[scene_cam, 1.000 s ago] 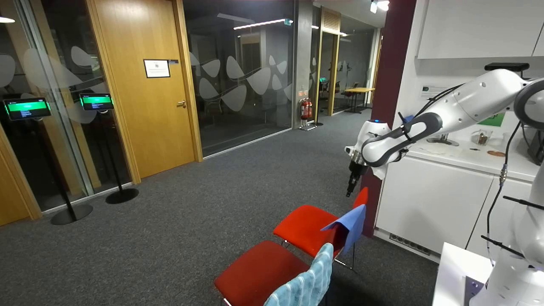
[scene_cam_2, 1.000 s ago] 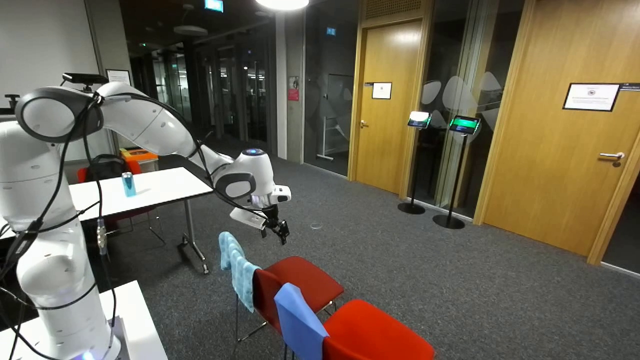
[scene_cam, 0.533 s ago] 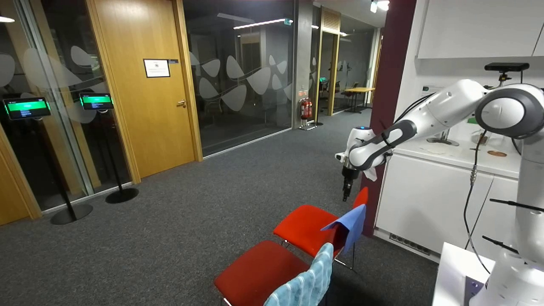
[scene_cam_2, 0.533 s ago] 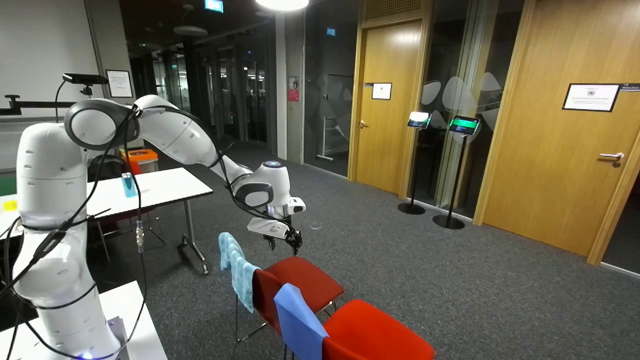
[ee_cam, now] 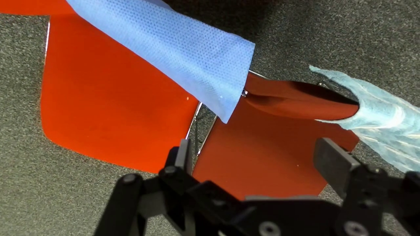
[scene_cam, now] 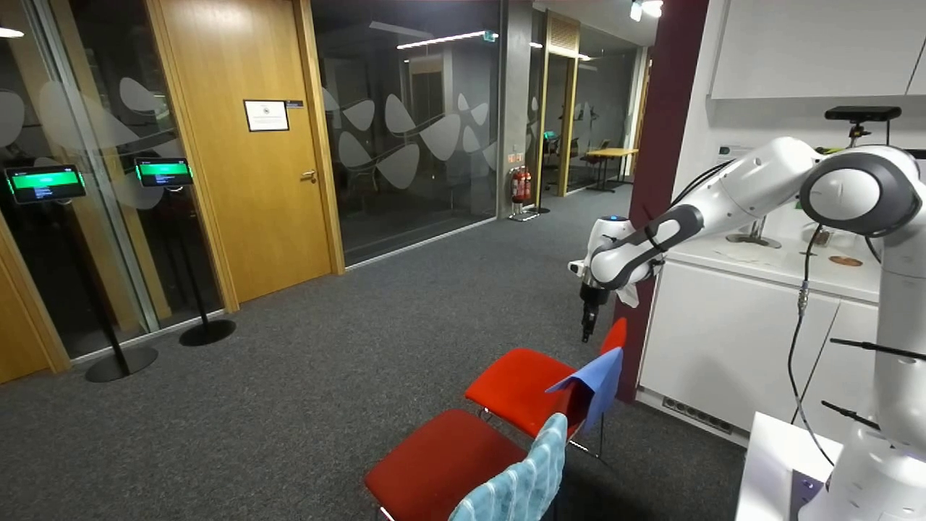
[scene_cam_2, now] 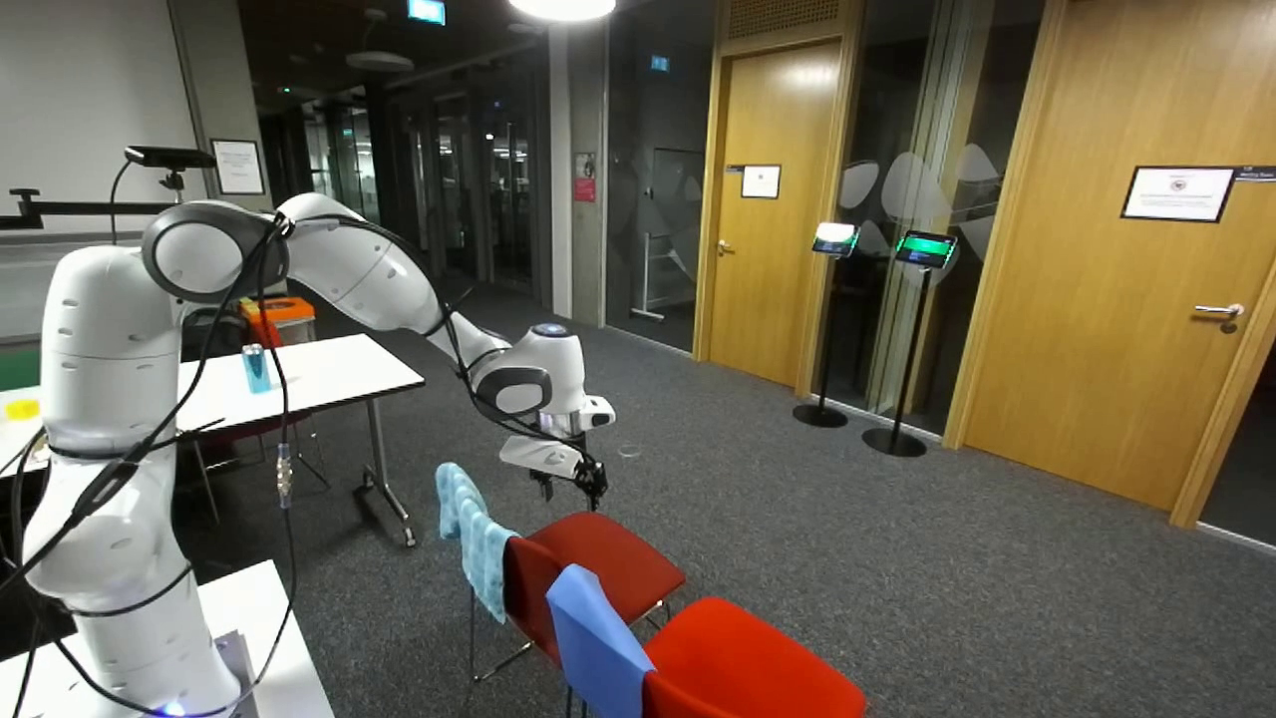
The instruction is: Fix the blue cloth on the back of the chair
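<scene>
A: Open room?
B: Grey carpet (scene_cam: 289,405) is left open in front of the bright red chair (scene_cam_2: 753,663) and the dark red chair (scene_cam_2: 608,560); these are placed side by side, their seats parted by a narrow gap.

A: And the blue cloth (ee_cam: 183,49)?
B: Draped over the back of the bright red chair, one end of that back left uncovered (in the wrist view, a pointed corner is seen reaching toward the dark red chair). Plain blue, finely dotted weave, hung smooth on the outer side.

A: Counts?
B: Foreground chairs, two. Cloths, two; the teal cloth (ee_cam: 390,114) is draped over the dark red chair's back. Gripper (ee_cam: 254,154), one; its two fingers (ee_cam: 331,167) are spread wide, held clear of both cloths.
</scene>
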You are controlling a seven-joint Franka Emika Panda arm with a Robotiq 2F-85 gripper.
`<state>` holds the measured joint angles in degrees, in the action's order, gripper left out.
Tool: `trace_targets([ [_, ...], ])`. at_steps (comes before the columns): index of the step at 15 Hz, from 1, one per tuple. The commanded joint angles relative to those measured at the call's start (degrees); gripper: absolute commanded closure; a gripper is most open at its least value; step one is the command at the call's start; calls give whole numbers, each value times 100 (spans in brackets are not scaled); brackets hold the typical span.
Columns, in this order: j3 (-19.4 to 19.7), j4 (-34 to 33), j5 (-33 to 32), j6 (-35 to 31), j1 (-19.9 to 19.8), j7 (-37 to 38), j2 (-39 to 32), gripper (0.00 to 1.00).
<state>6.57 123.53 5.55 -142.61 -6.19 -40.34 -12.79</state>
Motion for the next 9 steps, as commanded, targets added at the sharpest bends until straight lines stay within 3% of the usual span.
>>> trace_targets([
  [1, -137, -50, -223, -230, -174, -68, -106, 0],
  [9, -74, -1214, -1212, 93, -113, 556, -1249, 0],
])
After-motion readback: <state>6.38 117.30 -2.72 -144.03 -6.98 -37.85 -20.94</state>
